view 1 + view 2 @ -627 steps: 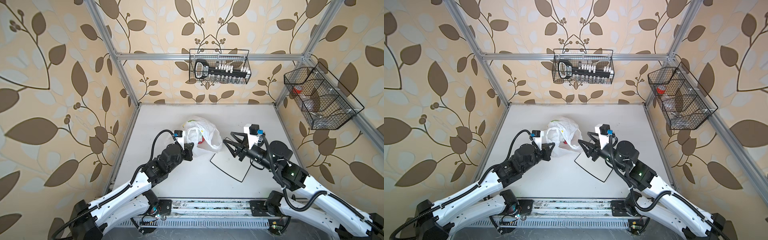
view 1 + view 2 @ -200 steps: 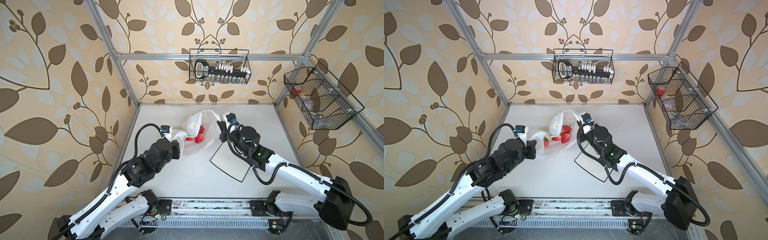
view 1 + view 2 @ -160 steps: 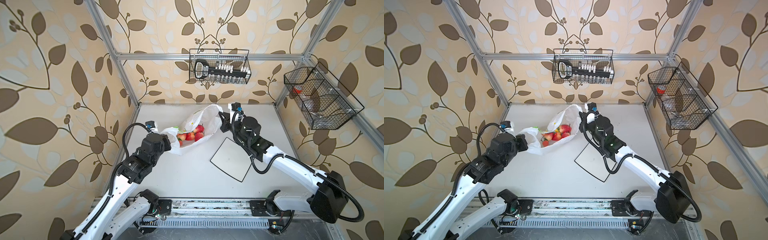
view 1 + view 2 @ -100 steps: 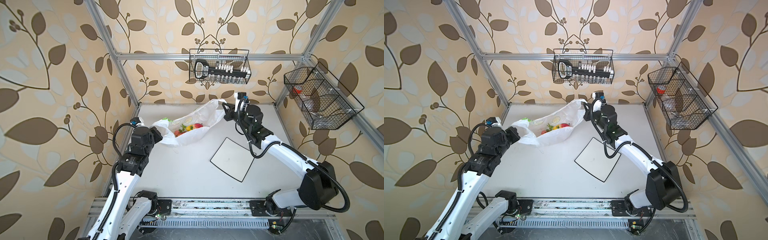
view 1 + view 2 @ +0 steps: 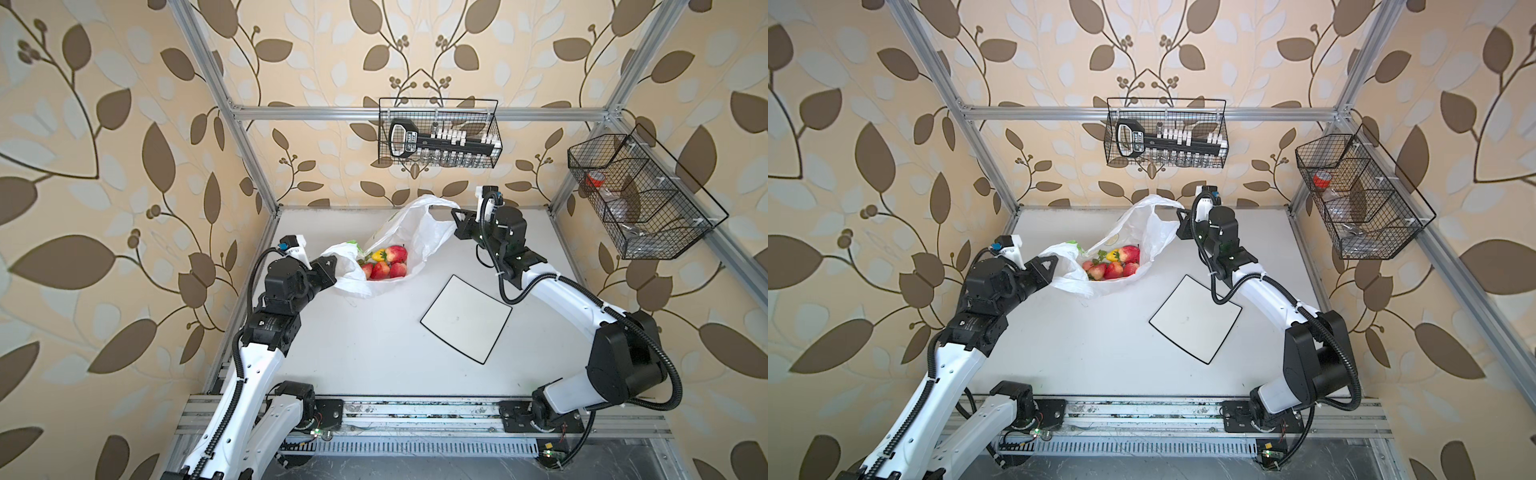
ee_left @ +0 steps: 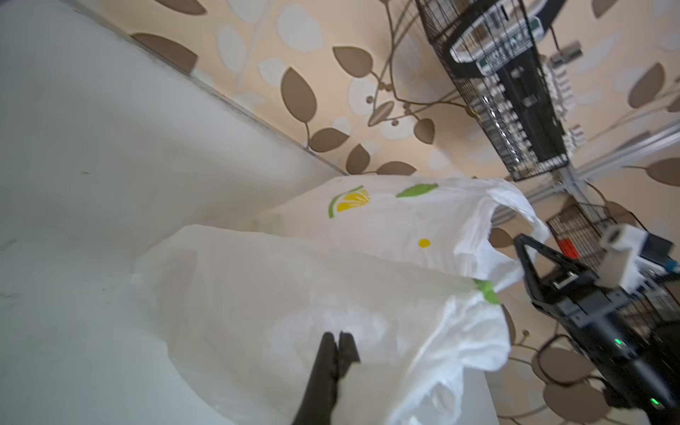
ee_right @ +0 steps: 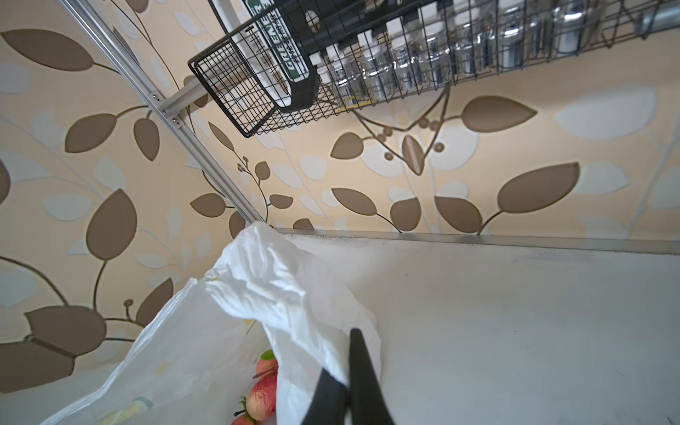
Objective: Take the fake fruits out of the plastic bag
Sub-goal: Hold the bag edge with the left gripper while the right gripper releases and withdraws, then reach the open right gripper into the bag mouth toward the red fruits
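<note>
Colour and pattern record, desk area.
The plastic bag [image 5: 419, 232] is translucent white, printed with yellow lemon slices and green leaves; the fake fruits [image 5: 384, 266] are red strawberries with green tops, one yellow piece and pink-red peaches; the square plate [image 5: 465, 318] is white with a thin black rim; the desk [image 5: 365, 353] is plain off-white; the wallpaper [image 5: 124, 166] is beige with brown and pale grey leaf sprigs; the wire basket [image 5: 436, 99] is black.

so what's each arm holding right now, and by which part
Both hold the thin white translucent plastic bag: the left tool pinches one edge of its mouth, the right tool the opposite edge.
</note>
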Available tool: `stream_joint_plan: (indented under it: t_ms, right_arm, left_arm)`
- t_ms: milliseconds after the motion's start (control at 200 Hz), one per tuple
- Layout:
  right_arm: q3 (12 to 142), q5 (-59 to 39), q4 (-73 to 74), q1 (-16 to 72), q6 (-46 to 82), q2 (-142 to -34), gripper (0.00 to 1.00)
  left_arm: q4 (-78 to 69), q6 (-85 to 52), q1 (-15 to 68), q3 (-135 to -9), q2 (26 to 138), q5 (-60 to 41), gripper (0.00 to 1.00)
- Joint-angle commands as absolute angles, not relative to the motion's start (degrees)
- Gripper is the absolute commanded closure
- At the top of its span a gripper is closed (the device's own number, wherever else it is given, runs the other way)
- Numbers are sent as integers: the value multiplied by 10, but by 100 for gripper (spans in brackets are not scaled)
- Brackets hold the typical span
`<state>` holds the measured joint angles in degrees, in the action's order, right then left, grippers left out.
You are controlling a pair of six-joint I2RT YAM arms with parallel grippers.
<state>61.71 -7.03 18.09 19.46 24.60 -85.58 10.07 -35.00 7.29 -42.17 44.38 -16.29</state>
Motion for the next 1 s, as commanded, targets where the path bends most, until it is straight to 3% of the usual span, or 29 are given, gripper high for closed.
stream_joint_plan:
  t_ms: [0,65,160,340,480,655,835,915,995]
  right_arm:
    - [575,-54,190,194,257,-821,100]
    - [555,-54,185,193,257,-805,99]
    - [525,-71,177,194,259,-778,88]
    - [473,-92,142,192,265,-700,49]
    - [418,-93,129,177,294,-600,28]
    - [369,-88,55,166,284,-473,26]
    - [274,-80,32,165,341,-350,31]
    - [258,-66,0,164,364,-309,36]
    - [243,-92,2,165,387,-282,49]
  left_arm:
    - [22,-344,81,-396,434,-257,100]
    - [3,-348,82,-389,436,-283,100]
    - [-17,-357,83,-388,438,-319,100]
    - [0,-353,87,-382,436,-335,100]
    - [15,-347,87,-374,432,-317,100]
    - [26,-339,88,-377,439,-313,100]
    - [31,-329,88,-378,447,-309,100]
    - [32,-328,88,-379,446,-313,100]
    - [38,-328,88,-378,441,-314,100]
